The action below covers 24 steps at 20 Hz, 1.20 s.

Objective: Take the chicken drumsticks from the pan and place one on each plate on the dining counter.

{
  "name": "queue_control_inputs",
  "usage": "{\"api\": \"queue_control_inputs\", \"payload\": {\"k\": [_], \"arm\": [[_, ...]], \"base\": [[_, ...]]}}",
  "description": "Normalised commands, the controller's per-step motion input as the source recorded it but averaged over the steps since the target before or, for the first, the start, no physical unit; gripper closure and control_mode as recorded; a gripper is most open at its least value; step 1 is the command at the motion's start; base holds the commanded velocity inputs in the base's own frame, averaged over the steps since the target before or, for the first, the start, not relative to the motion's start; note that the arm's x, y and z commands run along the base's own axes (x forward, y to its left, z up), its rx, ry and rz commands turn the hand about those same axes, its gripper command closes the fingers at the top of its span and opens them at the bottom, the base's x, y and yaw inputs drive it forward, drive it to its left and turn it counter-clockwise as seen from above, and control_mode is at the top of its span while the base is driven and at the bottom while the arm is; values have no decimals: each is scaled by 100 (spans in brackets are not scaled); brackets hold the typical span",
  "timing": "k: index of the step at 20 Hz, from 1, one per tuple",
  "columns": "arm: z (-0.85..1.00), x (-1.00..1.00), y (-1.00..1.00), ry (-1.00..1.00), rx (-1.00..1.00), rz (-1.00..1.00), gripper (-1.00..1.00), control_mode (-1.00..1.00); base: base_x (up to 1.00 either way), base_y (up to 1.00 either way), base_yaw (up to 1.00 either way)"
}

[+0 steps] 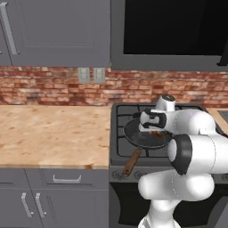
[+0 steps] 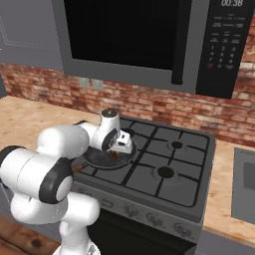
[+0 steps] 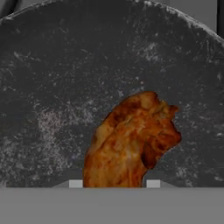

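Note:
The dark round pan (image 1: pixel 133 133) sits on the front left burner of the stove, its brown handle (image 1: pixel 132 162) pointing toward the front edge. My gripper (image 1: pixel 153 132) reaches down into the pan (image 2: pixel 99 158) at its right side. In the hand view a reddish-brown chicken drumstick (image 3: pixel 131 140) lies on the pan's speckled floor (image 3: pixel 52 87). Its lower end fills the gap between the two finger tips of my gripper (image 3: pixel 114 183), which is shut on it. A bit of brown drumstick (image 2: pixel 115 155) shows under the hand. The plates and the dining counter are out of view.
The black stove (image 2: pixel 164 172) has several burners with grates. A wooden worktop (image 1: pixel 49 129) backed by red brick runs to its left, with grey cabinets (image 1: pixel 53 31) above. A dark microwave (image 2: pixel 124 35) hangs over the stove, close above the arm.

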Motion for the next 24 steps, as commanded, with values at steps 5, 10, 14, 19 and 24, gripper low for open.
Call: {"api": "queue_control_inputs", "payload": {"k": [5, 10, 14, 19, 24], "arm": [[89, -28, 11, -20, 4, 3, 100, -100], [87, -45, 9, -8, 0, 2, 100, -100], [60, -74, 15, 0, 0, 0, 100, -100], [45, -77, 13, 0, 0, 0, 100, -100], [39, -61, 6, 5, 0, 0, 100, -100]], "base": [[0, 0, 0], [0, 0, 0], [0, 0, 0], [0, 0, 0], [0, 0, 0]]}}
